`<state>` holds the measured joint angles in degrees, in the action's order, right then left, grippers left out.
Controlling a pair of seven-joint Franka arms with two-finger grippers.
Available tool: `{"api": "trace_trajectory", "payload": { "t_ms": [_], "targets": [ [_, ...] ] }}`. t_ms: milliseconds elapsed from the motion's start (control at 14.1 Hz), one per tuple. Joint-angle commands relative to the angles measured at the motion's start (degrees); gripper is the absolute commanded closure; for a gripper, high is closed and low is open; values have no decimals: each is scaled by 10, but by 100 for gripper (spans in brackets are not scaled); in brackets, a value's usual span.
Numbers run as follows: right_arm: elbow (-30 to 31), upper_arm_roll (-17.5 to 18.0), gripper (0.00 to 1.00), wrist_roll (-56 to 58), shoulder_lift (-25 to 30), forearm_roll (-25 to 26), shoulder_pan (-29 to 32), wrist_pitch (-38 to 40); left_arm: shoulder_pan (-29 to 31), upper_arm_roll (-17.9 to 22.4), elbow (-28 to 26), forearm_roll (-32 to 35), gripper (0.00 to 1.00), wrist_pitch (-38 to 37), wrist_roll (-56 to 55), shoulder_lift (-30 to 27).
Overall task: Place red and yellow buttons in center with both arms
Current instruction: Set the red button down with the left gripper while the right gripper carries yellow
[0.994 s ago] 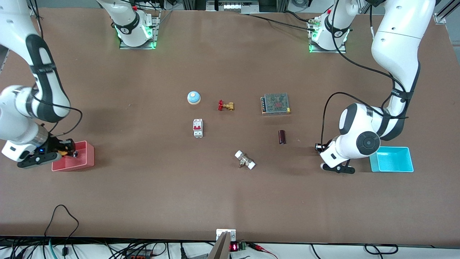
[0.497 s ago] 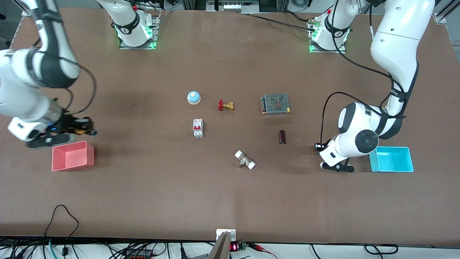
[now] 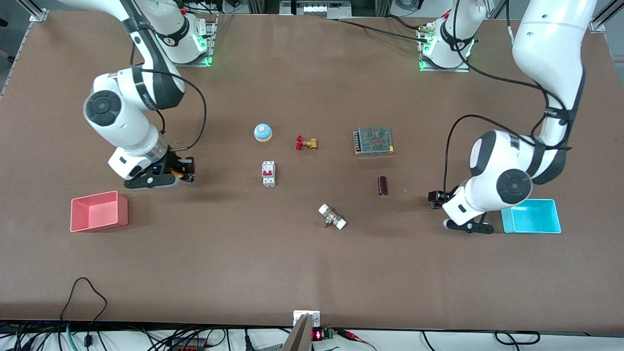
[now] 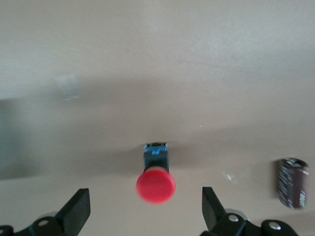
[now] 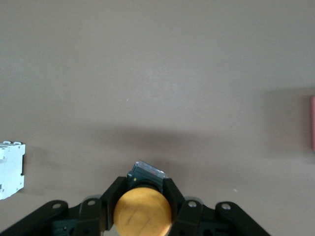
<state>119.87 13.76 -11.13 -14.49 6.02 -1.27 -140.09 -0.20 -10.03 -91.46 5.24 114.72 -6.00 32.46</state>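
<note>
The red button [image 4: 156, 184] lies on the brown table, black body away from the lens, in the left wrist view. My left gripper [image 4: 145, 214] is open wide, one finger on each side of the cap, not touching it. In the front view the left gripper [image 3: 437, 199] is raised beside the cyan bin [image 3: 531, 216], and the red button is hidden there. My right gripper [image 5: 142, 196] is shut on the yellow button [image 5: 142, 212]. In the front view the right gripper [image 3: 187, 170] is over the table between the pink bin [image 3: 99, 211] and the white breaker [image 3: 268, 173].
A blue bell [image 3: 263, 131], a red-handled brass valve [image 3: 306, 143], a mesh-topped power supply [image 3: 374, 141], a dark capacitor [image 3: 383, 185] and a white-ended fitting [image 3: 332, 217] lie around the middle. The capacitor also shows in the left wrist view [image 4: 293, 182].
My right arm has lifted from the pink bin and swung toward the middle with the yellow button. My left arm has shifted a little toward the cyan bin.
</note>
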Motion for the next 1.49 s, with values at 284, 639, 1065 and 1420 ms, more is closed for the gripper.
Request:
{"api": "trace_trajectory", "payload": {
  "t_ms": [284,639,1065,1420],
  "targets": [
    [56,9,61,-2,-36,23,-17,-109,14,12,202,-4,0,-150,0,-22],
    [54,9,61,-2,-81,59,-22,-148,17,10,272,9,0,-186,1,-73],
    [52,9,44,-2,-90,74,-22,-147,40,4,-36,0,0,-65,3,-286],
    [14,9,0,-3,-77,62,-17,-131,41,4,-29,-11,0,-251,12,-325]
  ]
}}
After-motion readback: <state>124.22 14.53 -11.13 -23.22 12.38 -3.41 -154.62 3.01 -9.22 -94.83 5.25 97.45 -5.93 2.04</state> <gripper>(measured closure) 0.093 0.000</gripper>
